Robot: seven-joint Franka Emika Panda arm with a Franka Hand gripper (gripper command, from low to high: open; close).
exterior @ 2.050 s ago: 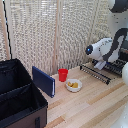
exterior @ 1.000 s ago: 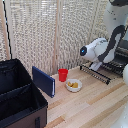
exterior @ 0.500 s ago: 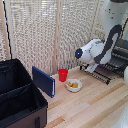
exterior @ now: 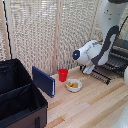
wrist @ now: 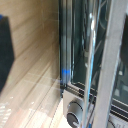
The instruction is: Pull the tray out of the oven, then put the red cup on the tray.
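Note:
The red cup (exterior: 62, 75) stands upright on the wooden table, next to a white bowl. The oven (exterior: 118, 56) sits at the exterior view's right edge. A flat dark barred piece, seemingly the tray (exterior: 102, 75), juts out of its front just above the table. My gripper (exterior: 89, 69) hangs at the outer end of that piece, well apart from the cup. The white wrist hides its fingers. The wrist view shows the oven's glass front (wrist: 80, 50), a silvery bar handle (wrist: 106, 60) and a round knob (wrist: 75, 118) very close up, with a dark finger at the left edge.
A white bowl (exterior: 73, 85) with yellow contents sits just right of the cup in the exterior view. A blue panel (exterior: 43, 81) leans by a big open black case (exterior: 19, 96) at the left. A slatted blind closes the back.
My arm's wrist has swung steadily toward the exterior view's left, away from the oven's body. The cup and bowl have not moved.

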